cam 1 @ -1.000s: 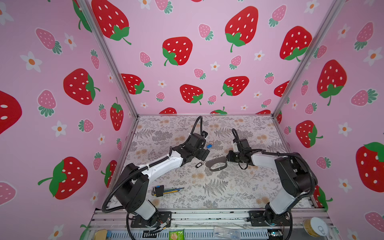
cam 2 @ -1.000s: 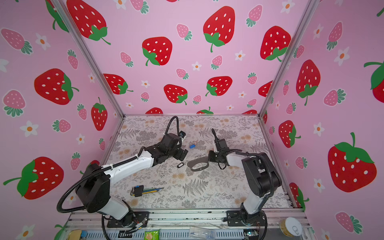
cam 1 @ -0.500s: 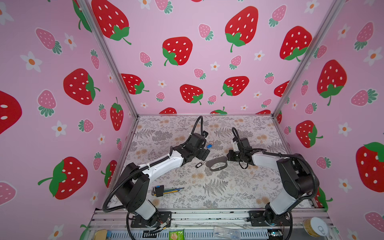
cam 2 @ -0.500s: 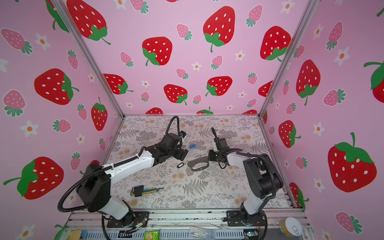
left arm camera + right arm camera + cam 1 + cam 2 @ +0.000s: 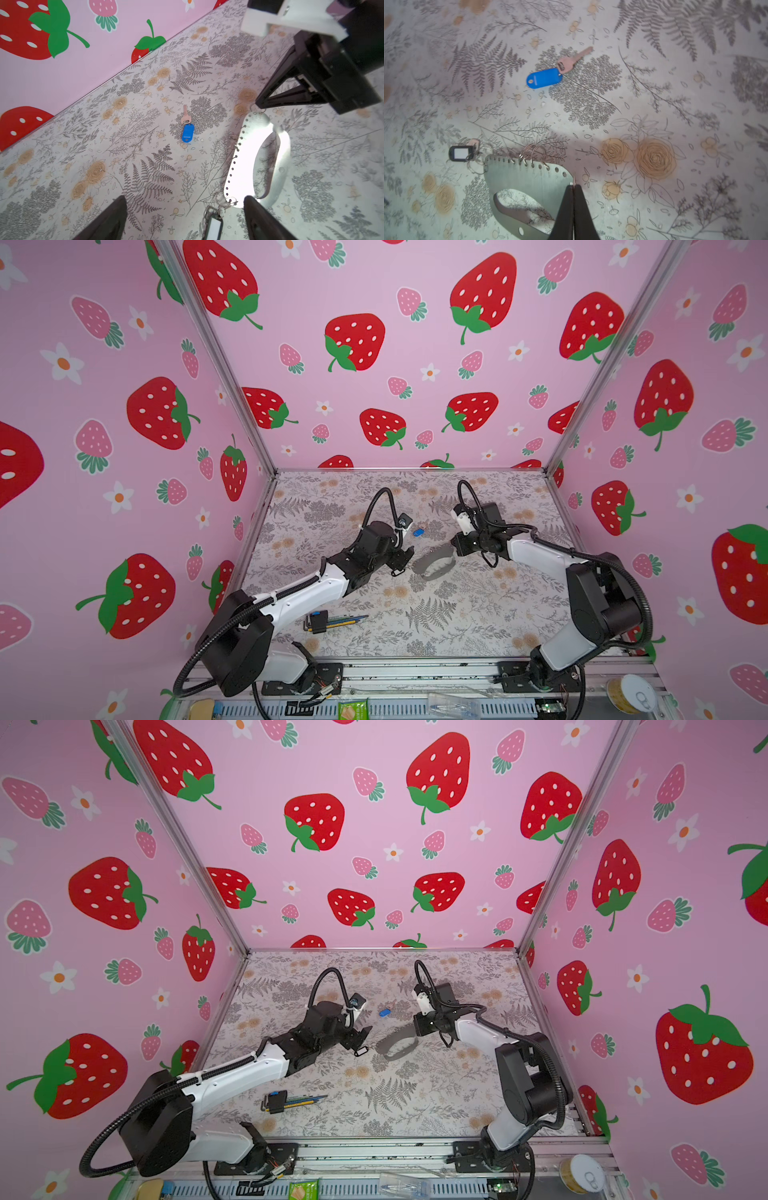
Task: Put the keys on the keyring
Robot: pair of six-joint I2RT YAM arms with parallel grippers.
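Both arms shifting since earlier frame; grippers rising, right one more than left. Left gripper (image 5: 185, 200) standing released, black-tag key (image 5: 461, 153) lying between its jaws, beside keyring's corner. Right gripper (image 5: 573, 186) clenching, apparently nipping keyring's end. Blue-tag key (image 5: 545, 78) lying loose beyond both. Keys likely light and slippery, with tags offering best hold. Right wrist view showing rings through keyring's holes; top views sitting too distant for them.

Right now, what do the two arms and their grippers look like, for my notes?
Both arms match: the left arm and right arm have white link shells between bulky black joint housings. A black corrugated hose runs along each, and a thinner black cable loops above each wrist. The left gripper and right gripper are matt black and taper to points. No markings are legible.
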